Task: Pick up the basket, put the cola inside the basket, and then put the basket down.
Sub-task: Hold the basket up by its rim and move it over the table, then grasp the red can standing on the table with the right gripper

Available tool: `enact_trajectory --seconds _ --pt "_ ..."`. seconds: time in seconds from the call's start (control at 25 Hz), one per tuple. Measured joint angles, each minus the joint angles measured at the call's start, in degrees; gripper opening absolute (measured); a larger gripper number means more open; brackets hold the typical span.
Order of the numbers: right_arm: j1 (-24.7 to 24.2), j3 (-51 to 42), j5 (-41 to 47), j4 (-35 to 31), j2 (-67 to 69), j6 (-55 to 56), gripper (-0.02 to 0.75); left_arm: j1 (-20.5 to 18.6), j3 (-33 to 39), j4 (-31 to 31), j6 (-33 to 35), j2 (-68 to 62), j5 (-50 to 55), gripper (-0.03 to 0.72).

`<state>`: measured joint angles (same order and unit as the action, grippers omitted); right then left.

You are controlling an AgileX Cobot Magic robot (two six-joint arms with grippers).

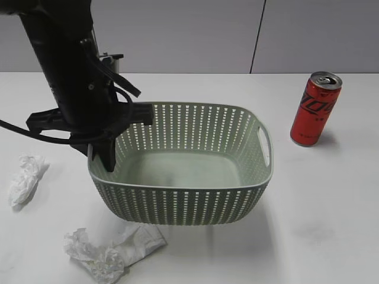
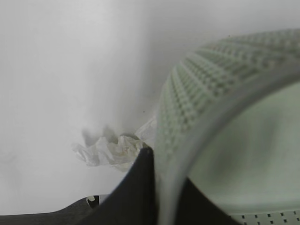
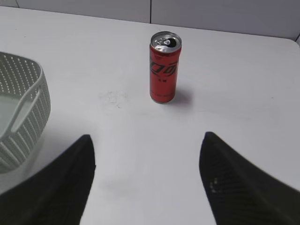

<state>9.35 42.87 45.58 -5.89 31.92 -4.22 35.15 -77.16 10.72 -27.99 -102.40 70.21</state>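
The pale sage-green slotted basket (image 1: 195,201) hangs tilted above the white table, held by its left rim. My left gripper (image 1: 105,158) is shut on that rim; in the left wrist view the rim (image 2: 206,122) runs between the two black fingers (image 2: 165,187). The basket is empty. The red cola can (image 1: 315,109) stands upright to the right of the basket, apart from it. In the right wrist view the can (image 3: 163,68) stands ahead of my open right gripper (image 3: 147,145), with the basket's handle end (image 3: 21,117) at the left. The right gripper is out of the exterior view.
A crumpled white tissue (image 1: 26,177) lies at the left, another crumpled tissue (image 1: 112,248) in front of the basket, also in the left wrist view (image 2: 110,150). A grey wall (image 1: 237,29) stands behind the table's far edge.
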Motion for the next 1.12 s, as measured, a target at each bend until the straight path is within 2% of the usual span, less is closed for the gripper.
enact_trajectory --seconds 0.24,0.72,0.88,1.12 --pt "0.00 15.03 2.09 -3.98 22.81 0.00 0.527 0.00 0.00 -0.29 0.00 0.00 0.00 -0.004" --pt "0.00 46.57 15.04 -8.64 62.75 -5.00 0.523 0.00 0.00 -0.35 0.00 0.00 -0.05 -0.004" --pt "0.00 51.65 16.08 -8.66 71.14 -5.04 0.523 0.00 0.00 -0.40 0.00 0.00 -0.10 -0.004" --pt "0.00 52.92 16.08 -6.84 79.47 -5.04 0.522 0.00 0.00 -0.41 0.00 0.00 -0.10 -0.004"
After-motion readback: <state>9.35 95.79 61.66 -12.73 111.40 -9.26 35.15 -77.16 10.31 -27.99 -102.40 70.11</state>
